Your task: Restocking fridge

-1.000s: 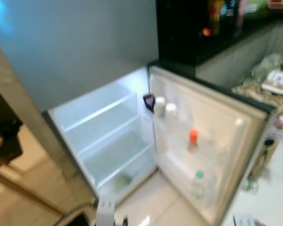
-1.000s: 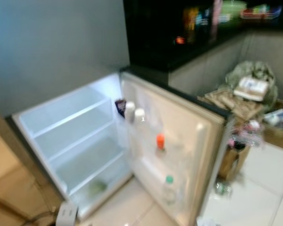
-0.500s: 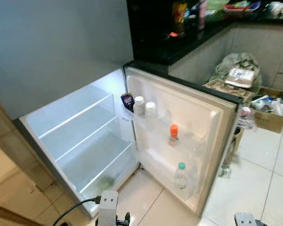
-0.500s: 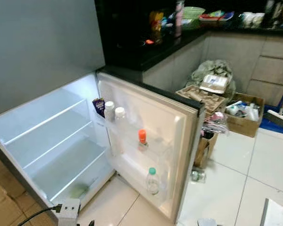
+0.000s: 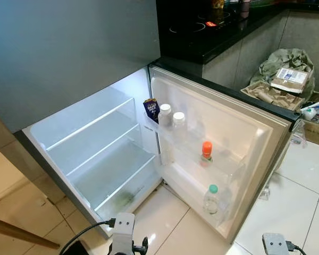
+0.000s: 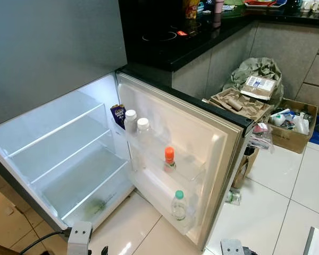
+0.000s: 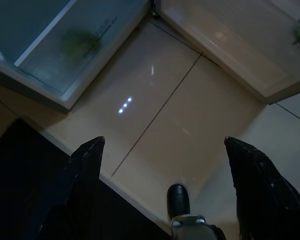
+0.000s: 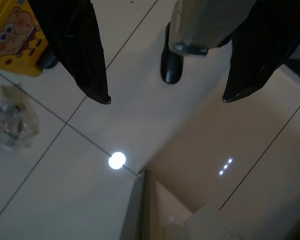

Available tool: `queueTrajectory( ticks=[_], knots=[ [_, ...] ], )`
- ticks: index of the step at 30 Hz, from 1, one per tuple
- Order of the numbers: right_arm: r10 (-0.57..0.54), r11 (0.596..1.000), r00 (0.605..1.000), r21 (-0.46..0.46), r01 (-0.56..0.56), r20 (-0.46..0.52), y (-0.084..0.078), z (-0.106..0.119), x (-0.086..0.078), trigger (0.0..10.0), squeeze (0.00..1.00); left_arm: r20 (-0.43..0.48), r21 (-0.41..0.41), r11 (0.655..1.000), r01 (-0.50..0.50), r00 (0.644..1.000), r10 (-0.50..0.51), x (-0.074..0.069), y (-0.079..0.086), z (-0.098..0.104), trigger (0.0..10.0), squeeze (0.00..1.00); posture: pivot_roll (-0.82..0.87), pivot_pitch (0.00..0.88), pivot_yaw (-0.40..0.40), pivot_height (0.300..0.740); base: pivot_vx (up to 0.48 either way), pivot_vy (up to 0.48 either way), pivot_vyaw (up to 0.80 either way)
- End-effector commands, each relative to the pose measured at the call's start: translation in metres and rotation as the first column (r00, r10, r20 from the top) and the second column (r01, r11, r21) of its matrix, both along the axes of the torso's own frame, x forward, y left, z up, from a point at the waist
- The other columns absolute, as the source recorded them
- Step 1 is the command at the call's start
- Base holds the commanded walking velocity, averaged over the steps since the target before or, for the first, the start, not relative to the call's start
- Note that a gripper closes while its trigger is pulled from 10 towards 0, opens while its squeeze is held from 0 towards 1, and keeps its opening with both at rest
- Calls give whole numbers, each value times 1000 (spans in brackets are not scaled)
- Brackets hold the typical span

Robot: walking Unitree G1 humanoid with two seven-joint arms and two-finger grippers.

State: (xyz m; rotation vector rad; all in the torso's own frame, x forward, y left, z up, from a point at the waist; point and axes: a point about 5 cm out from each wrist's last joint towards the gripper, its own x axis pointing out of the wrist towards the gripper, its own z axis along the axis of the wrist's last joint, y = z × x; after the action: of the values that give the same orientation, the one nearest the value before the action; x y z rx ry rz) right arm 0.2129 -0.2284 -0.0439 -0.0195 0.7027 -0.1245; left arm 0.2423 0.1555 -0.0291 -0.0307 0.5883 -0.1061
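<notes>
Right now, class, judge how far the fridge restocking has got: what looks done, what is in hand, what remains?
Done: the fridge door stands open, and its racks hold two white-capped bottles, an orange-capped bottle and a green-capped bottle. In hand: nothing; the left hand and right hand hang open over the floor. Left: the inner shelves are nearly bare.

We see glossy floor tiles, smooth white plastic fridge door lining, clear shelves, and rough cardboard box.
</notes>
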Motion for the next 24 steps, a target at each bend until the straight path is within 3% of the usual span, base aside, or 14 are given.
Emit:
queueTrajectory(
  ticks=[1,3,6,18,22,23,24],
  knots=[
    [-23,1000,1000,0,23,10,-2,0,-2,10000,0,-19,23,1000,5,1000,-4,-4,2,-3,10000,0,-53,116,72,717,0,-454,0],
    [-35,999,999,-4,35,37,-5,4,1,10000,0,-17,26,1000,1,1000,-1,-3,2,-3,10000,0,-54,117,73,717,0,-467,0],
    [-45,999,998,-8,45,54,-8,7,4,10000,0,-8,13,999,-37,999,37,-2,3,-2,10000,0,-54,118,73,717,0,0,0],
    [-70,997,994,-23,72,79,-15,11,7,10000,0,4,18,999,-38,999,38,-1,4,0,10000,0,-50,124,72,717,0,0,0],
    [-102,991,990,-81,110,101,-23,16,12,10000,0,9,19,999,-41,999,40,0,4,1,10000,0,-50,127,74,717,0,0,0],
    [-144,971,985,-176,159,98,-39,22,17,10000,0,16,15,999,-42,999,42,1,4,2,10000,0,-45,130,79,717,0,0,0],
    [-144,971,985,-176,159,98,-39,22,17,10000,0,16,15,999,-42,999,42,1,4,2,10000,0,-45,130,79,717,0,0,0]
  ],
)
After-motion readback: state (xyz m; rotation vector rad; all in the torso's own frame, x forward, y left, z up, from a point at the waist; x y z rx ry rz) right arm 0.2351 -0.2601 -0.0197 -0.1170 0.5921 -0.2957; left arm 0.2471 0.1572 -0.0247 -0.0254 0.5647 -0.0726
